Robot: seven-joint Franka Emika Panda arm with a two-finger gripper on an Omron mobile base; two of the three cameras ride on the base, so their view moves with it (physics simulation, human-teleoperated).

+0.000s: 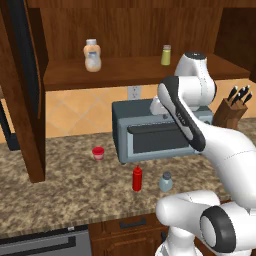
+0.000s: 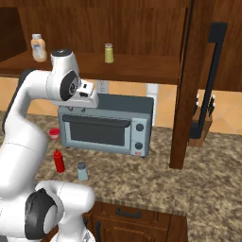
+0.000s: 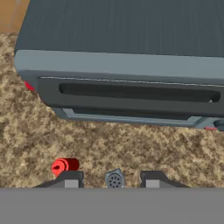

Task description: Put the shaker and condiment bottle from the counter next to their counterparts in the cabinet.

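The slim red condiment bottle (image 1: pixel 137 178) (image 2: pixel 59 161) and the pale blue-grey shaker (image 1: pixel 166 182) (image 2: pixel 82 171) stand side by side on the granite counter (image 1: pixel 60 190), in front of the toaster oven. From above, the hand view shows the bottle (image 3: pixel 65 166) and the shaker's cap (image 3: pixel 114 179). My gripper (image 2: pixel 88 107) (image 3: pixel 110 180) hangs high over the counter in front of the toaster oven, pointing down, open and holding nothing. In the cabinet, the shelf (image 1: pixel 130 72) carries the counterparts: a peach-orange bottle (image 1: pixel 92 55) (image 2: pixel 38 47) and a yellow-green shaker (image 1: pixel 166 55) (image 2: pixel 109 53).
A grey toaster oven (image 1: pixel 150 135) (image 2: pixel 106 127) sits against the back wall under the shelf. A short red cup (image 1: pixel 98 153) stands to its left. A knife block (image 1: pixel 232 107) is at the right. An open cabinet door hangs above the counter.
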